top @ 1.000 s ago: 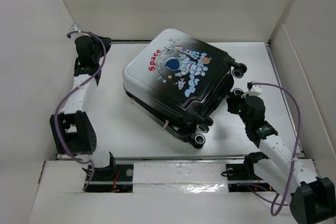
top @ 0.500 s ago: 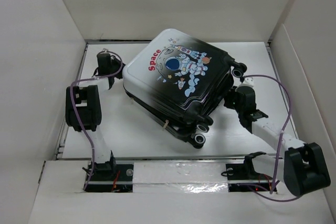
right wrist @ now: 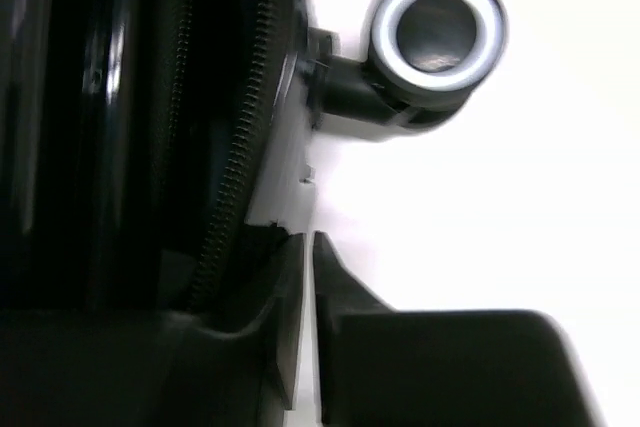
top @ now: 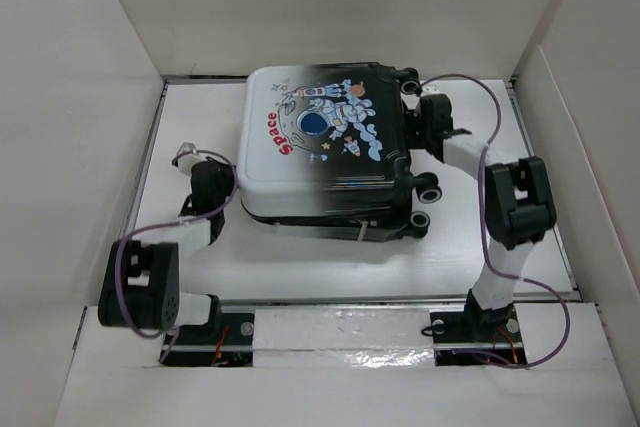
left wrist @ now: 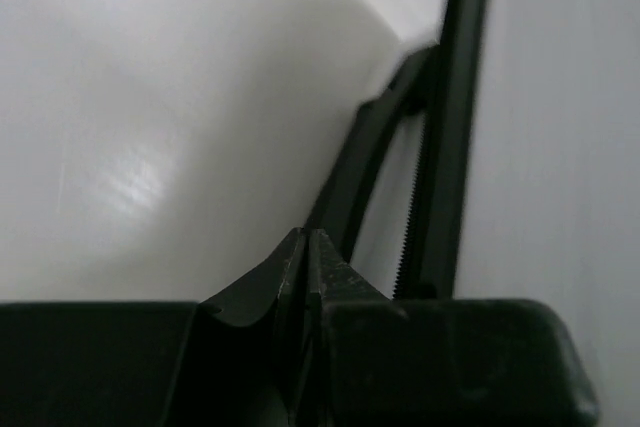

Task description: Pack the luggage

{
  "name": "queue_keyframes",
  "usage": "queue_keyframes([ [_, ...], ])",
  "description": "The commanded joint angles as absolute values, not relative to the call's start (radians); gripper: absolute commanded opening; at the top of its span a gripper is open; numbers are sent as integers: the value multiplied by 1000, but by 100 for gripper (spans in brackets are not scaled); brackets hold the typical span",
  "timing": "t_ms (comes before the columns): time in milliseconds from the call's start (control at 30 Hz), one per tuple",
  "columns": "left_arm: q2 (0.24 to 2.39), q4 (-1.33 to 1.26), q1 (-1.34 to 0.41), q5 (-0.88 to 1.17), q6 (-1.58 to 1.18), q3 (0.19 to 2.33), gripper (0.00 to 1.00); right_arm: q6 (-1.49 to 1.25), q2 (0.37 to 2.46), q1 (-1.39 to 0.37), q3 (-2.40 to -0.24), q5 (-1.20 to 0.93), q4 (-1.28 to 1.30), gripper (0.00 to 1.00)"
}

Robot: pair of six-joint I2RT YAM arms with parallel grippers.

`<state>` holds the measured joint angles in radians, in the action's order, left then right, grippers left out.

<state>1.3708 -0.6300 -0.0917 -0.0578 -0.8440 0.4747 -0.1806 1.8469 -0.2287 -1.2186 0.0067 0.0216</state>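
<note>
Left wrist view: the left gripper (left wrist: 307, 247) is pinched closed on nothing, tips just beside the zip seam of the luggage (left wrist: 150, 147). The right gripper (right wrist: 308, 247) is closed and empty too, near a caster wheel (right wrist: 435, 32). The luggage lies closed, astronaut up, between both arms.

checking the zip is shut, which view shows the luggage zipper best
Right wrist: the zipper teeth run close and sharp beside a wheel. Left wrist shows a blurred stretch; top external shows the whole luggage, zipper too small.
</note>
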Motion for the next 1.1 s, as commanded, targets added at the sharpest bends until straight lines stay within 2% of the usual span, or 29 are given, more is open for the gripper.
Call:
queue_keyframes([
  [0,1226,-586,-313,17,-767,382,2,-177,1975,-377,-1612,-446,-10,21],
  [33,1191,-586,-328,12,-778,355,2,-173,2014,-377,-1678,-466,21,26],
  [67,1121,-592,-342,20,-781,304,3,-181,2082,-386,-1742,-500,79,39],
  [133,1048,-549,-374,14,-798,266,3,-207,2140,-387,-1905,-523,112,49],
  [167,973,-540,-385,15,-799,223,4,-234,2163,-387,-1949,-540,132,59],
  [267,835,-494,-422,9,-808,158,5,-270,2233,-396,-2103,-552,169,75],
  [367,763,-476,-449,9,-814,120,6,-279,2255,-396,-2190,-537,195,87],
  [567,820,-512,-480,9,-789,169,7,-255,2119,-382,-2140,-430,172,100],
  [733,851,-545,-534,-14,-804,222,7,-175,1909,-310,-1993,-396,143,100],
  [800,844,-537,-563,-52,-807,244,7,-131,1741,-310,-1875,-373,88,93],
  [833,842,-534,-572,-58,-810,248,7,-117,1673,-310,-1712,-370,56,88],
  [900,841,-538,-586,-58,-819,259,7,-101,1453,-324,-1520,-351,-66,54],
  [933,844,-545,-612,-60,-830,261,7,-100,1374,-337,-1314,-341,-104,37],
  [967,856,-551,-630,-63,-831,268,7,-115,1292,-363,-1208,-312,-183,15],
  [1000,867,-549,-652,-86,-833,276,7,-129,1214,-380,-1109,-296,-216,4],
  [1033,877,-545,-701,-107,-824,285,7,-141,1055,-399,-1010,-290,-241,0],
  [1067,903,-531,-727,-133,-815,316,7,-171,979,-444,-824,-285,-306,0],
])
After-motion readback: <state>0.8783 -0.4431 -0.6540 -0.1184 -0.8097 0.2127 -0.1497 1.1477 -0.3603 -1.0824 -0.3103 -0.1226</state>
